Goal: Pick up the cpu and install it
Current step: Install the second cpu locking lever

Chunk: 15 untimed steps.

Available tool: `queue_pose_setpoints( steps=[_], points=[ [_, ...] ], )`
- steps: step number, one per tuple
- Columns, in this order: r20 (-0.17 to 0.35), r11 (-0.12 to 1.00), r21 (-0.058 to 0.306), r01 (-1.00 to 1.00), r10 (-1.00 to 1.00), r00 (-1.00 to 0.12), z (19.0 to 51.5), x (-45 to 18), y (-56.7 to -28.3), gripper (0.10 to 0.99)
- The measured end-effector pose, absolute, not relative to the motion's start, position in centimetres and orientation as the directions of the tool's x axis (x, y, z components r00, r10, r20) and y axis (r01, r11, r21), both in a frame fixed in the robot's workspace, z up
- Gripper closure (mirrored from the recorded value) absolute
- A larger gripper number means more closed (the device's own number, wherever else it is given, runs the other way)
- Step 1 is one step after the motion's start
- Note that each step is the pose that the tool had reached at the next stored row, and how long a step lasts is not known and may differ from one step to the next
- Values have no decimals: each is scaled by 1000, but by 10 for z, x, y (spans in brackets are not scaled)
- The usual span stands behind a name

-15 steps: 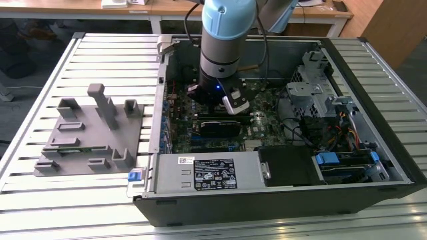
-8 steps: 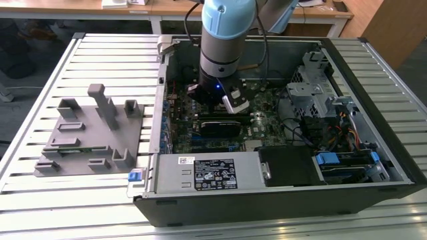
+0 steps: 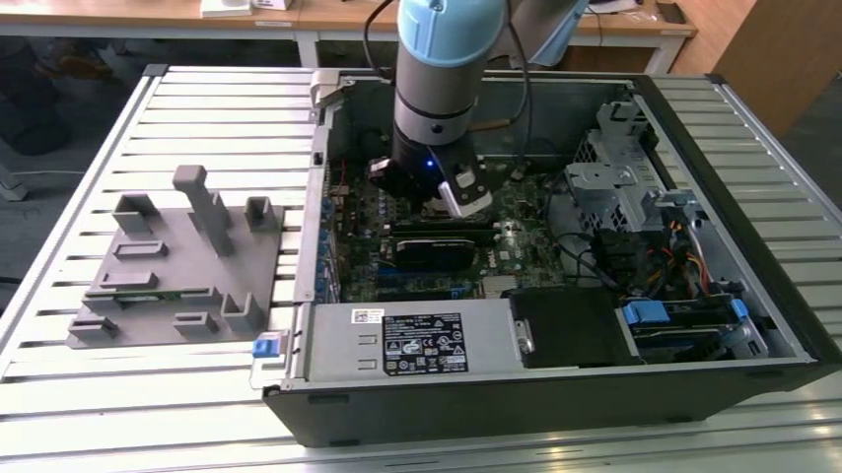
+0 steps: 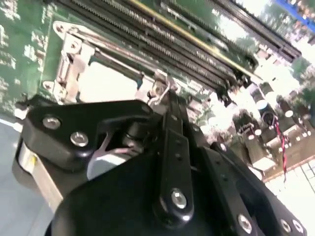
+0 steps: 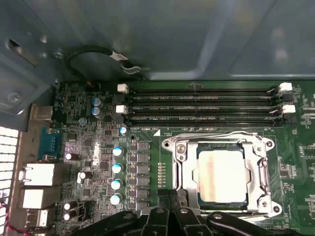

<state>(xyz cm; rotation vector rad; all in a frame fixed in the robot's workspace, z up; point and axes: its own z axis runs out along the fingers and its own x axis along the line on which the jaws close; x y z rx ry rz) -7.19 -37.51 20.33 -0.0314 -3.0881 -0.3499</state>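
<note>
The cpu (image 5: 221,174), a pale silver square, lies flat inside the metal-rimmed socket frame (image 5: 173,147) on the green motherboard (image 5: 147,113). In the second wrist view it is a bright pale patch (image 4: 110,81) within the same frame (image 4: 69,54). My gripper (image 5: 170,197) is shut with nothing between its fingers. Its tips stand at the socket frame's edge, just beside the cpu, not on it. The black gripper body (image 4: 165,98) covers part of the socket. In the exterior view the gripper (image 3: 441,192) reaches down into the open computer case (image 3: 553,394).
Long memory slots (image 5: 202,101) run beside the socket. Capacitors (image 5: 117,167) and rear ports (image 5: 37,174) stand to one side. A black module (image 3: 441,244) lies below the gripper in the case. A grey plastic fixture (image 3: 177,256) sits on the slatted table at the exterior view's left.
</note>
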Motion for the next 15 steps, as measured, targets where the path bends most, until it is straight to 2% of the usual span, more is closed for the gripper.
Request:
queue_pose_setpoints(
  steps=[15],
  points=[
    [36, 974, 223, 24, 16, -999, 219, -72, -375, 980]
  ],
)
